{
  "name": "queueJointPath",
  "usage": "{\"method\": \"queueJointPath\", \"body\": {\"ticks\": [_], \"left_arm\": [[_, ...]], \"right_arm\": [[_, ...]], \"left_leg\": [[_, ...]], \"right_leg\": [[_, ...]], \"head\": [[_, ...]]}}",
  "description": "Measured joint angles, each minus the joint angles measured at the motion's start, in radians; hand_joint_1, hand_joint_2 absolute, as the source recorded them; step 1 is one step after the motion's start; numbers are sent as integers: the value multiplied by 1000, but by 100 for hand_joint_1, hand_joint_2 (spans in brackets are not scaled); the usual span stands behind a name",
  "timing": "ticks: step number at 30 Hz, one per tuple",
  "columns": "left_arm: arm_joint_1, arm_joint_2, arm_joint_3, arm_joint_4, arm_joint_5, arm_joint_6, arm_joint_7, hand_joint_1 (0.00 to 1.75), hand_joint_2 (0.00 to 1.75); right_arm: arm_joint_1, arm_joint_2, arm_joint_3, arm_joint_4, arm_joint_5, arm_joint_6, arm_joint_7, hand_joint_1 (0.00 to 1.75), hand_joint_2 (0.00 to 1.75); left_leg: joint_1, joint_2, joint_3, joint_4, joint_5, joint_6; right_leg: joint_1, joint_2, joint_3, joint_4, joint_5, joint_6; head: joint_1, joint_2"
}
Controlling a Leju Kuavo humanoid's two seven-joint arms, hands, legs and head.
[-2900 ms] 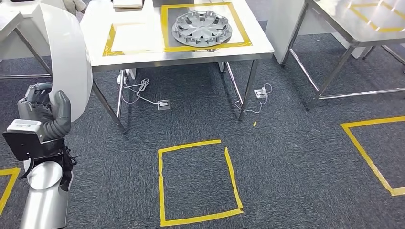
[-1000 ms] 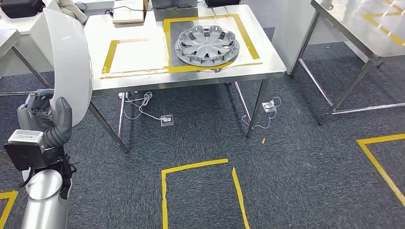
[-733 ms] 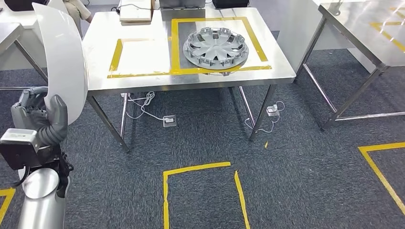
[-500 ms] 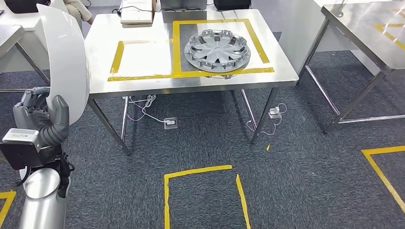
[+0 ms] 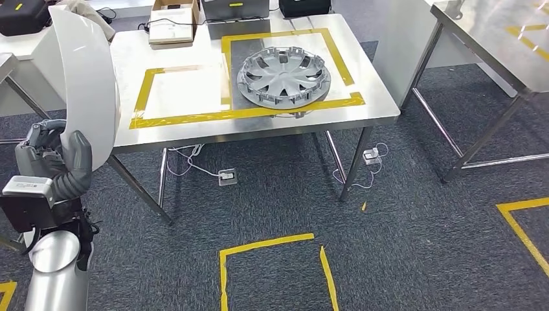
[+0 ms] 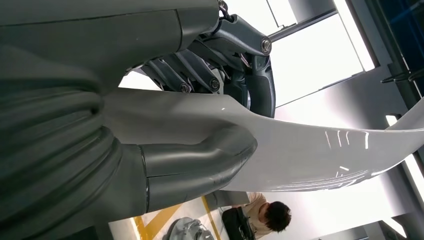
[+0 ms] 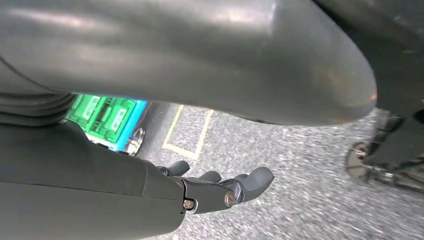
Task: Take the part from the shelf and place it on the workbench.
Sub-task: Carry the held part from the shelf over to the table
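The left hand (image 5: 53, 150) holds the white curved part (image 5: 87, 84) at the left side of the head view. The part stands upright and rises from the hand up above it, so its upper end overlaps the left edge of the workbench (image 5: 382, 110) in this view. In the left wrist view the thick grey thumb (image 6: 200, 160) presses on 1 face of the white part (image 6: 320, 155) and the darker fingers (image 6: 250, 65) close on the other face, so the part is clamped between them and extends away from the hand.

The workbench is a steel table ahead of the robot, with 2 rectangles of yellow tape (image 5: 188, 116) on its top. A silver hubcap (image 5: 283, 78) lies in the rectangle on the right. A cardboard box (image 5: 171, 14) sits at the far edge of the table. The held part is not on the table top; it is in the air, beside the table's left side.

The right hand (image 7: 220, 187) appears in the right wrist view, hanging above grey carpet. Its fingers are a little curled and apart, and nothing is in them. A green crate (image 7: 105, 117) is on the floor beyond it.

On the carpet in front of the workbench there is a square of yellow tape (image 5: 272, 272). A 2nd steel table (image 5: 492, 39) stands to the right
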Motion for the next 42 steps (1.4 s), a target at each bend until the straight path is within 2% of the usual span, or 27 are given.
{"method": "queueJointPath", "body": {"ticks": [2, 3, 6, 8, 10, 11, 12, 13, 14, 15, 17, 18, 19, 21, 23, 26, 27, 28, 29, 31, 32, 33, 36, 38, 39, 41, 42], "left_arm": [[1, 1, 5, 0, -1, 1, 3, 175, 175], [2, 1, 8, -1, -2, 1, 4, 175, 175], [4, 1, 13, -7, -8, 2, 5, 175, 175], [5, 0, 15, -11, -12, 2, 6, 175, 175], [10, 0, 18, -13, -13, 1, 6, 175, 175], [15, 0, 19, -14, -14, 1, 6, 175, 175], [21, 0, 19, -15, -14, 1, 6, 175, 175], [25, 0, 20, -17, -14, 1, 7, 175, 175], [29, -1, 20, -19, -15, 1, 7, 175, 175], [31, -1, 20, -22, -15, 0, 7, 175, 175], [32, -3, 20, -24, -18, -2, 9, 175, 175], [32, -3, 20, -26, -21, -3, 10, 175, 175], [32, -4, 20, -27, -24, -4, 10, 175, 175], [33, -4, 20, -32, -29, -4, 12, 175, 175], [31, -4, 20, -38, -33, -4, 16, 175, 175], [34, -4, 21, -41, -34, -4, 24, 175, 175], [37, -4, 22, -41, -34, -4, 26, 175, 175], [38, -3, 22, -41, -34, -4, 27, 175, 175], [38, -3, 23, -42, -35, -4, 28, 175, 175], [38, -2, 27, -43, -36, -5, 29, 175, 175], [38, -1, 28, -43, -37, -5, 30, 175, 175], [38, 0, 29, -43, -38, -6, 31, 175, 175], [37, 1, 31, -50, -44, -7, 34, 175, 175], [36, 1, 31, -57, -47, -8, 37, 175, 175], [35, 1, 32, -60, -48, -9, 39, 175, 175], [36, 1, 32, -61, -50, -12, 41, 175, 175], [37, 0, 32, -61, -50, -14, 42, 175, 175]], "right_arm": [[-1, 0, 0, 0, 4, 2, -1, 0, 0], [-2, 0, 0, 0, 5, 7, 0, 0, 0], [-4, 0, -1, 0, 6, 33, 6, 0, 0], [-6, 0, -2, 0, 5, 45, 7, 0, 0], [-7, 0, -4, 0, 4, 50, 6, 0, 0], [-6, 0, -5, 0, 2, 51, 5, 0, 0], [-5, 0, -5, 0, 0, 51, 7, 0, 0], [-4, 0, -6, 0, -3, 51, 8, 0, 0], [-3, -1, -8, 0, -5, 51, 9, 0, 0], [-2, -1, -9, 0, -7, 51, 10, 0, 0], [-2, -2, -13, 0, -8, 51, 4, 0, 0], [-1, -2, -14, 0, -8, 51, -1, 0, 0], [0, -2, -14, 0, -8, 51, -4, 0, 0], [0, -2, -15, 0, -7, 51, -3, 0, 0], [-1, -2, -15, 0, -7, 51, 1, 0, 0], [-1, -2, -15, 0, -6, 51, -3, 0, 0], [0, -2, -15, 0, -6, 51, -3, 0, 0], [2, -2, -16, 0, -6, 51, -2, 0, 0], [2, -1, -16, 0, -5, 51, -1, 0, 0], [2, -1, -16, 0, -3, 51, -1, 0, 0], [1, -1, -16, 0, -2, 51, -2, 0, 0], [0, -1, -16, 1, 0, 51, -3, 0, 0], [0, -1, -16, 1, 3, 52, 0, 0, 0], [-2, -1, -16, 1, 3, 51, 0, 0, 0], [-4, -2, -16, 1, 3, 51, -1, 0, 0], [-3, -2, -16, 1, 2, 51, -1, 0, 0], [-2, -2, -16, 1, 1, 51, -1, 0, 0]], "left_leg": [[-4, 2, 24, -90, 61, 10], [-5, 2, 29, -105, 70, 16], [-1, -1, 49, -108, 62, 35], [2, -2, 64, -111, 53, 46], [2, -3, 75, -111, 40, 50], [2, -3, 81, -110, 33, 50], [2, -4, 89, -110, 25, 49], [3, -5, 99, -110, 16, 46], [4, -6, 112, -109, 6, 43], [5, -6, 121, -109, -5, 39], [4, -6, 138, -108, -23, 28], [3, -6, 144, -108, -29, 21], [2, -7, 151, -106, -32, 14], [3, -6, 156, -95, -36, 2], [5, -2, 120, -26, -48, -6], [5, 0, -1, 146, -111, -11], [5, 0, -30, 170, -125, -10], [5, 0, -43, 162, -119, -8], [4, 0, -41, 122, -90, -5], [0, 0, -13, -8, 12, 7], [-3, 1, -1, -56, 44, 14], [-7, 1, 7, -85, 66, 20], [-5, -1, 27, -100, 68, 38], [-1, -2, 46, -105, 63, 47], [0, -1, 53, -106, 58, 51], [0, -2, 63, -106, 44, 55], [0, -3, 71, -106, 37, 55]], "right_leg": [[2, 1, 16, 1, -20, 10], [4, 2, 21, 5, -26, 16], [5, 1, 19, 37, -32, 32], [2, -1, -33, 124, -51, 41], [-1, -1, -116, 242, -95, 50], [-3, -1, -153, 281, -112, 54], [-4, -1, -177, 291, -112, 56], [-6, -1, -185, 269, -91, 57], [-7, -2, -176, 215, -48, 57], [-8, -3, -160, 145, 7, 55], [-5, -5, -133, 43, 68, 47], [-3, -5, -127, 24, 75, 41], [-1, -5, -124, 23, 66, 34], [-3, -3, -107, 19, 66, 18], [-5, -2, -87, 15, 58, 4], [-4, -1, -66, 14, 37, -4], [-3, -1, -56, 14, 28, -4], [-2, -1, -44, 14, 19, -4], [-1, 0, -31, 14, 9, -4], [1, 0, -7, 15, -12, 1], [2, 2, 0, 16, -21, 5], [3, 2, 5, 15, -29, 12], [5, 2, 16, 28, -33, 30], [4, 0, -14, 91, -40, 39], [2, -1, -50, 146, -54, 44], [0, -1, -136, 258, -101, 53], [-1, -1, -168, 286, -118, 56]], "head": [[1, 0], [1, 0], [2, 0], [3, 0], [5, 0], [5, 0], [5, 0], [5, 0], [5, 0], [5, 0], [4, 0], [3, 0], [3, 0], [2, 0], [0, 0], [-2, 0], [-2, 0], [-2, 0], [-2, 0], [-2, 0], [-2, 0], [-2, 0], [0, 0], [3, 0], [4, 0], [6, 0], [6, 0]]}}
